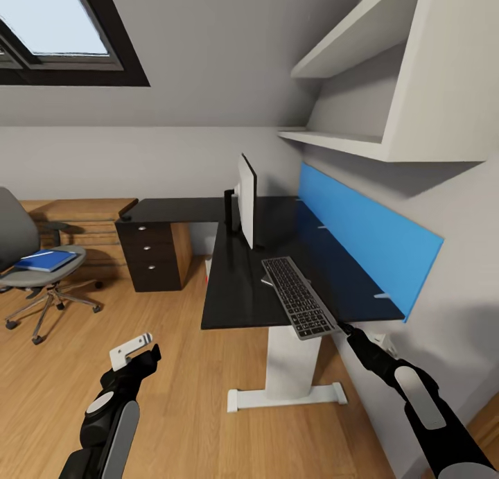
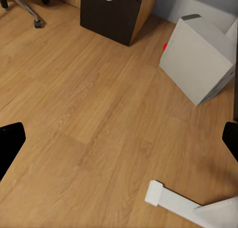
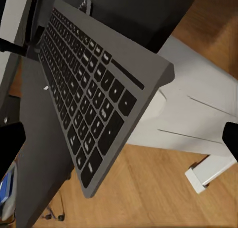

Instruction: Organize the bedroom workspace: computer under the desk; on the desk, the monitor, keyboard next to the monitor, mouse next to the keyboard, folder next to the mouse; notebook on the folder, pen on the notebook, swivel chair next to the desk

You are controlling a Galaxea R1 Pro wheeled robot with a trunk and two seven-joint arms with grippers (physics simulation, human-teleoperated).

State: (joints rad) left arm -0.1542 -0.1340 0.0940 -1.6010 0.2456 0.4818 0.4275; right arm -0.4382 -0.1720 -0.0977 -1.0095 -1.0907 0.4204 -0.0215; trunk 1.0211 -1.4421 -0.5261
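Head view looks down on the long black L-shaped counter, which runs from a block of three silver-knobbed drawers at the far left toward the near right, against a grey wall with a blue panel behind it and white shelves above. Well apart from it at the left, on the wooden floor, stands the swivel chair, with the folder lying flat on its seat and a thin whitish strip on top of the folder, too small to identify. On the counter the monitor stands upright, seen nearly edge-on. Just near of it lies the keyboard, tilted, its near end jutting past the counter's near edge. The left wrist view shows the computer, a light grey tower with a red light, standing on the floor beside the drawer block. The right end effector sits at the keyboard's near right corner; whether its fingers grip the keyboard cannot be told. The left end effector hangs low over the floor at near left, fingers spread wide and holding nothing.
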